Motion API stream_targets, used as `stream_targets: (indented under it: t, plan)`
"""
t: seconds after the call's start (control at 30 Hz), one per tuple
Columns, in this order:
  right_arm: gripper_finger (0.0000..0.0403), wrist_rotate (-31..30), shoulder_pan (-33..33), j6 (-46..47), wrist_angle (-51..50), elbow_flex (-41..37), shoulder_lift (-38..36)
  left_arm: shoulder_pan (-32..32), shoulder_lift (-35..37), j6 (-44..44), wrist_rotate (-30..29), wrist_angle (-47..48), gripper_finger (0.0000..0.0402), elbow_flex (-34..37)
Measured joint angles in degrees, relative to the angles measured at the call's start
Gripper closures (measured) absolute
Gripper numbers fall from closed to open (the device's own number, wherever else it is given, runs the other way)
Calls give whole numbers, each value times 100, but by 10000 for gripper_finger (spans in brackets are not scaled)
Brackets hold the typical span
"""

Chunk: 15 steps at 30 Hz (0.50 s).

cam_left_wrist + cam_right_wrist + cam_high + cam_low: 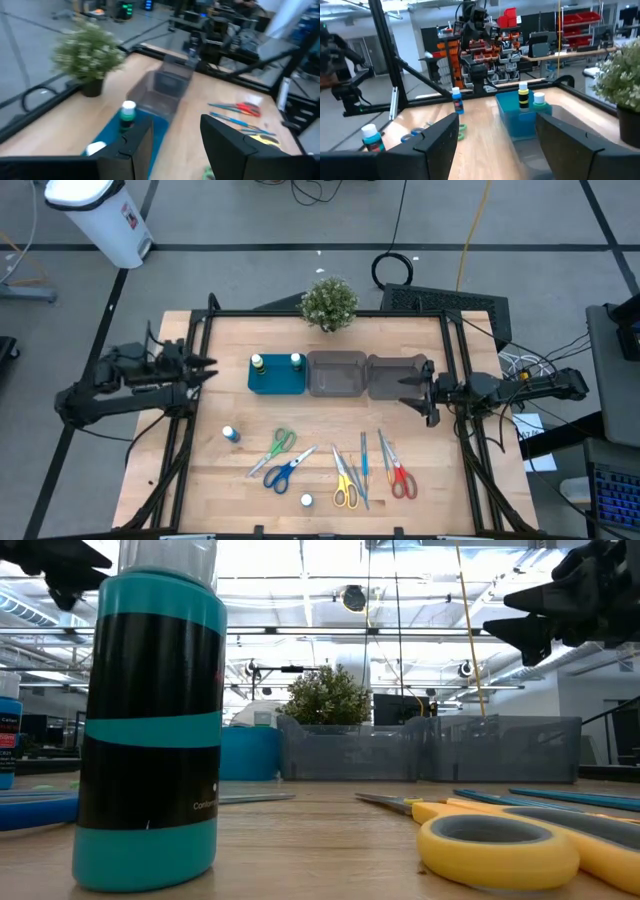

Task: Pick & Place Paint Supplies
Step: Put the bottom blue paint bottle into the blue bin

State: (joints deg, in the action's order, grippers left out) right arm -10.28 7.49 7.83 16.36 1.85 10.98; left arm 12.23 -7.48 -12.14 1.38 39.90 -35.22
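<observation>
Two white-capped bottles [258, 363] [296, 361] stand in the teal tray [277, 383]. A blue bottle [231, 434] and a teal bottle [306, 500] stand upright on the table. Green-handled scissors [278, 445], blue-handled scissors [288, 470], yellow-handled scissors [345, 485] and red-handled scissors [400, 475] lie flat near the front, with two thin blue sticks [363, 455] between them. My left gripper [205, 367] is open and empty in the air, left of the tray. My right gripper [420, 393] is open and empty by the right bin's right end.
Two grey translucent bins [337, 373] [397, 375] stand in a row right of the teal tray. A small potted plant [329, 302] stands at the table's far edge. A black frame [330, 314] runs round the table's far and side edges.
</observation>
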Motion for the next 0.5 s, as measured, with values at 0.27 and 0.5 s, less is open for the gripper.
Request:
stream_targets:
  t: [0.27,0.5]
  plan:
    - [151,12,0,377,18,0,81,-9,-117,95,557,-2134,231,896]
    - [151,296,17,495,1015,0,860,-258,-119,1017,592,-2511,231,1250]
